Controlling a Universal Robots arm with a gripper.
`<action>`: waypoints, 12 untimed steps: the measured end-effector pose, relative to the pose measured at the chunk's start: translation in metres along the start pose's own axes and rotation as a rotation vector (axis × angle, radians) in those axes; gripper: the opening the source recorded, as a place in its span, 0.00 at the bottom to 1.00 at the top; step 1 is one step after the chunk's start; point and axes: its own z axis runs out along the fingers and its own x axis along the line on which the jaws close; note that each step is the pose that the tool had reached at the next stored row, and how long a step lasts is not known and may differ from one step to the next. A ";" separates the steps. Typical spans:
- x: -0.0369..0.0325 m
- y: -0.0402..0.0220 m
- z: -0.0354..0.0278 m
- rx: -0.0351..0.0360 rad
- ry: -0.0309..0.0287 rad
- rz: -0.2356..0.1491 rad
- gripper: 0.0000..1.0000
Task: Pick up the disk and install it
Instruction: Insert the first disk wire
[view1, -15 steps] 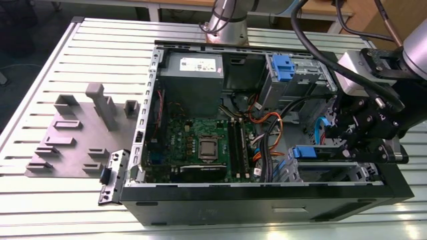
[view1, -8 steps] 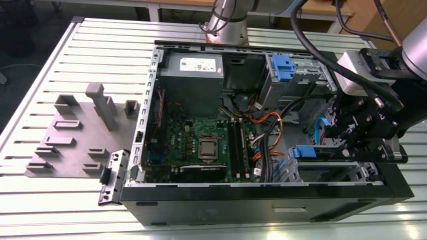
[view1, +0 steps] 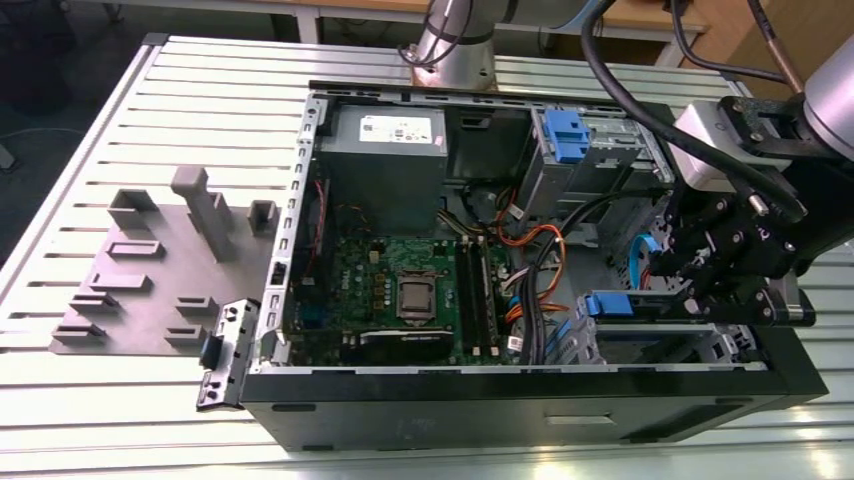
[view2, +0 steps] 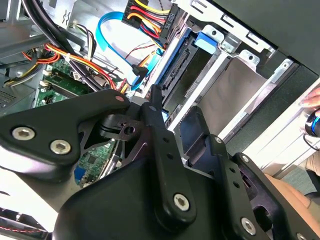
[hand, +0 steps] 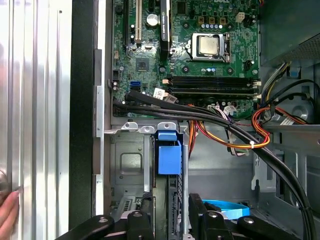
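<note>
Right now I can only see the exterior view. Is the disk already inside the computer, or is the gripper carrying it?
Observer: In the second wrist view the disk sits in the metal drive cage, seen edge-on, with its blue rail alongside, close by the gripper. I can't tell whether it's gripped.
Operator: Is anybody near the robot?
Observer: Yes. In the first wrist view a person's hand shows over the slatted table, beside the case.
</note>
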 end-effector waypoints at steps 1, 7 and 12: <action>0.0000 0.0000 0.0000 0.0000 0.0000 0.000 0.42; -0.0001 0.0001 -0.0018 0.0000 -0.0001 0.000 0.42; -0.0005 0.0003 -0.0090 0.0000 -0.0003 0.000 0.42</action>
